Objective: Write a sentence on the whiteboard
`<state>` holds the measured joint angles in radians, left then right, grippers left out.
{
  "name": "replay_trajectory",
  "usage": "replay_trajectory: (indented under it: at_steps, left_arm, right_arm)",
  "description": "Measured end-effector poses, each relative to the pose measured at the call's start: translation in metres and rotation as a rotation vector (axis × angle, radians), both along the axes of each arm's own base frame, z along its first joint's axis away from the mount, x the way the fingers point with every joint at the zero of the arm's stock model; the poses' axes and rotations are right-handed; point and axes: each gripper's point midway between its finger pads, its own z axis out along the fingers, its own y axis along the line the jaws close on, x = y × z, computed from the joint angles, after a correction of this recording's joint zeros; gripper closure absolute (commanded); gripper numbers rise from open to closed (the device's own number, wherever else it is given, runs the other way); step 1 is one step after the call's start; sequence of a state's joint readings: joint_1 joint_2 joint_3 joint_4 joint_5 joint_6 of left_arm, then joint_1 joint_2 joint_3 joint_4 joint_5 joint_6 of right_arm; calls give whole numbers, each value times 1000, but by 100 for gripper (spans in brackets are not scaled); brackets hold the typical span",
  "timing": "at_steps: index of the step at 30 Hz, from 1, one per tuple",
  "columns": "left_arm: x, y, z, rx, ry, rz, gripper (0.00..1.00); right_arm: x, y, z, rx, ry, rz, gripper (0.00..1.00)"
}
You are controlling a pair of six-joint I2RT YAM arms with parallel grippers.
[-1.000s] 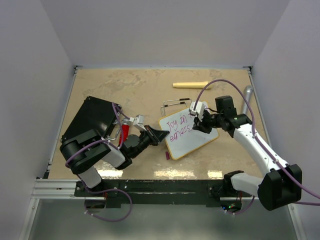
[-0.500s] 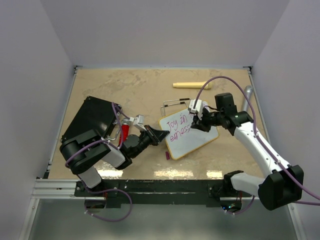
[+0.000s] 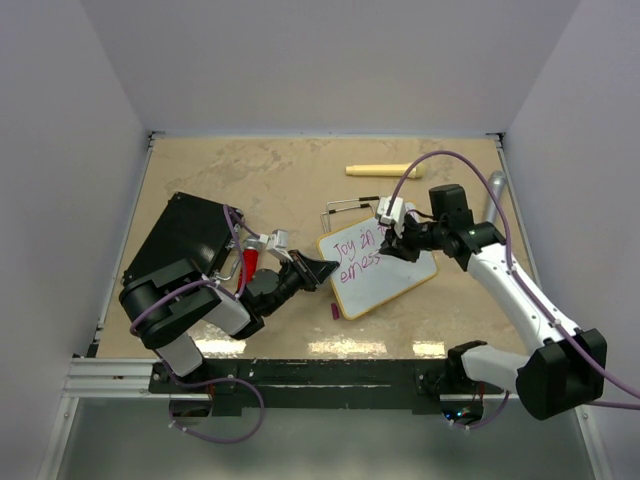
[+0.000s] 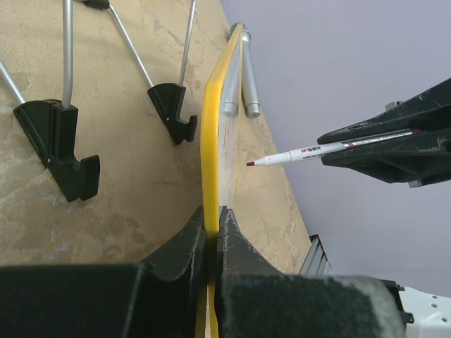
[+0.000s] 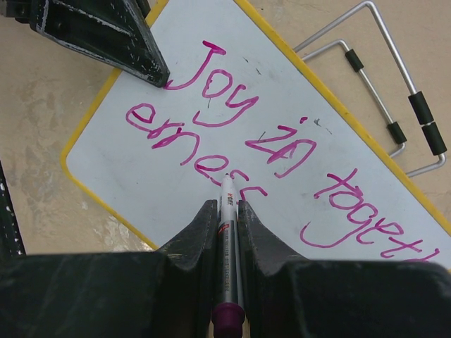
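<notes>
The whiteboard [image 3: 388, 284] is held up off the table and has a thin yellow rim [image 4: 211, 134]. My left gripper [image 3: 322, 270] is shut on its left edge, and the rim is pinched between its jaws [image 4: 213, 215]. The sentence [image 5: 232, 120] is in pink marker and reads "Joy in togeth" above "erness". My right gripper [image 5: 226, 208] is shut on a white marker [image 5: 227, 218], also seen above the board's upper right [image 3: 400, 243]. In the left wrist view the marker's tip [image 4: 250, 163] stands just off the board's face, and in the right wrist view it is near the end of "erness".
A black flat case [image 3: 185, 235] lies at the left behind my left arm. A wire stand [image 3: 350, 208] lies behind the board. A tan stick [image 3: 385, 170] and a silver cylinder [image 3: 495, 190] lie at the back right. A small pink cap [image 3: 335, 311] sits by the board's near corner.
My right gripper with the marker has shifted slightly up and back over the board. The left gripper and the whiteboard have not moved.
</notes>
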<state>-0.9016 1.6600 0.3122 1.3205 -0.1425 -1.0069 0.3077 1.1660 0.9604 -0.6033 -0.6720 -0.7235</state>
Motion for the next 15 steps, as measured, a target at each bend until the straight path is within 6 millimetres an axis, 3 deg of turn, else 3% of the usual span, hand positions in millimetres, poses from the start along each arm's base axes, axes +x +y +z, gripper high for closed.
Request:
replay_trajectory:
  at_steps: [15]
  left_arm:
    - [0, 0, 0, 0, 0, 0, 100]
  right_arm:
    - [4, -3, -13, -20, 20, -26, 100]
